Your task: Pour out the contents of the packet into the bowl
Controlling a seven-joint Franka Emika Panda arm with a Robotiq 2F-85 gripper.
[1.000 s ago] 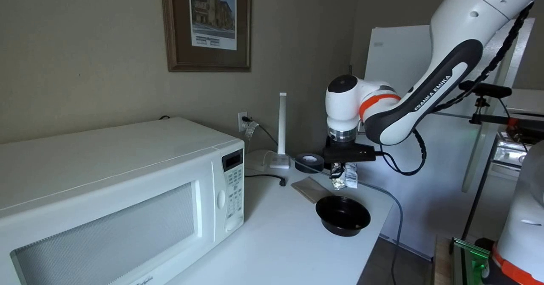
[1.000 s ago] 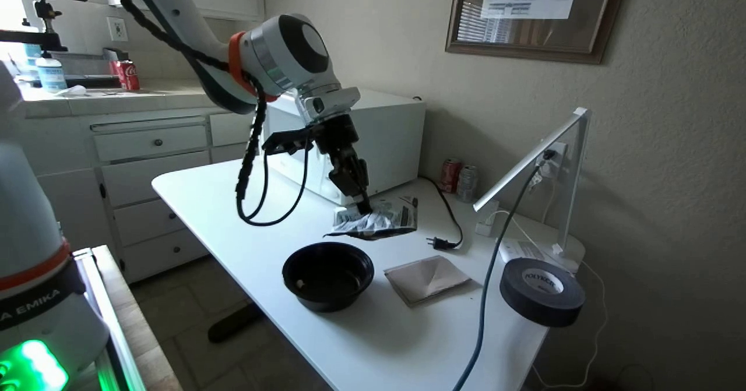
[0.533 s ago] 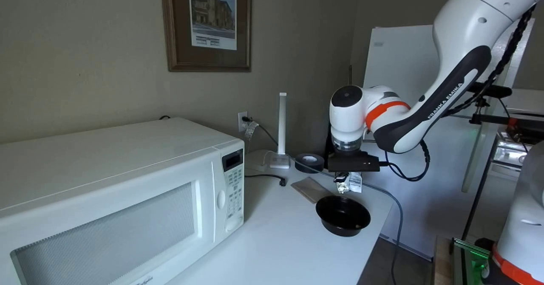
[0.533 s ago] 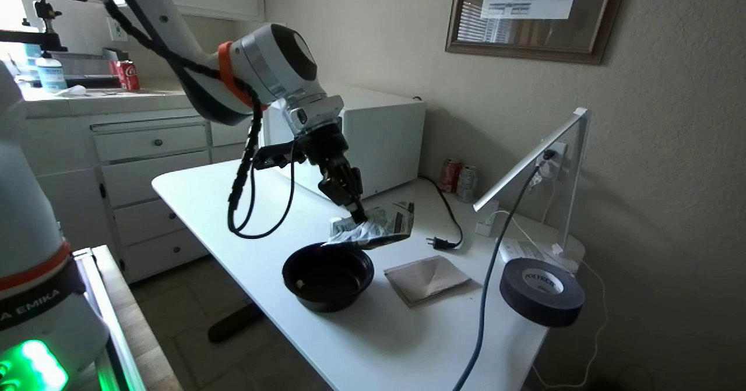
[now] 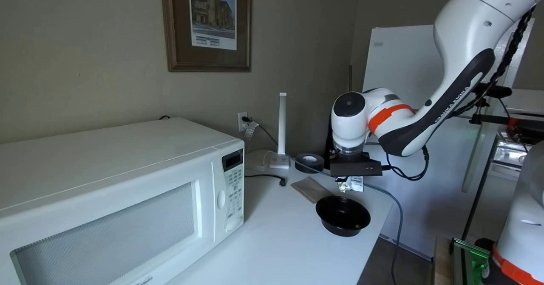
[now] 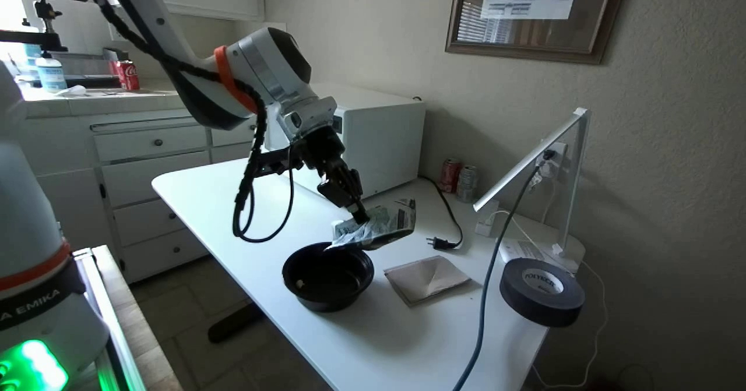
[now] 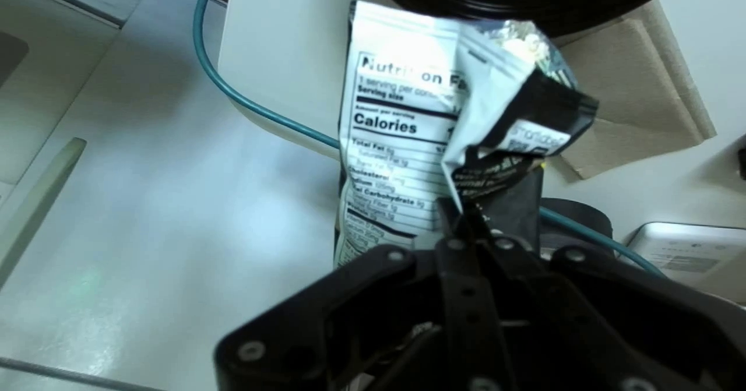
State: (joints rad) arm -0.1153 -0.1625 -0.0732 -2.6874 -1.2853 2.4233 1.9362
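The black two-fingered gripper (image 7: 464, 210) has its jaws clamped together on a fold of the crumpled silver-white foil packet (image 7: 396, 123), which is held in the air above the white smooth-topped table (image 6: 373, 356), below the wrist of the white robot arm with orange bands (image 5: 465, 34). In an exterior view the packet slants, and along the line of sight its lower end overlaps the far rim of the round glossy black bowl (image 6: 327, 300); I cannot tell whether packet and rim touch. In the wrist view the printed nutrition panel faces the camera, one upper corner is bent over, and pale lumpy pieces (image 7: 527, 47) show in the packet's mouth, on the side toward the bowl. The bowl stands upright on the table, with a small pale speck (image 6: 300, 284) visible inside it. Just beside the bowl lies a folded sheet of tan paper (image 6: 430, 279), and a blue-grey cable (image 6: 482, 315) runs between the paper and a thick black roll of tape (image 6: 542, 292). A black power plug (image 6: 443, 243) lies near the paper. A red drink can (image 6: 450, 175) and a silver drink can (image 6: 467, 183) stand side by side near the boxy white microwave (image 5: 123, 191).
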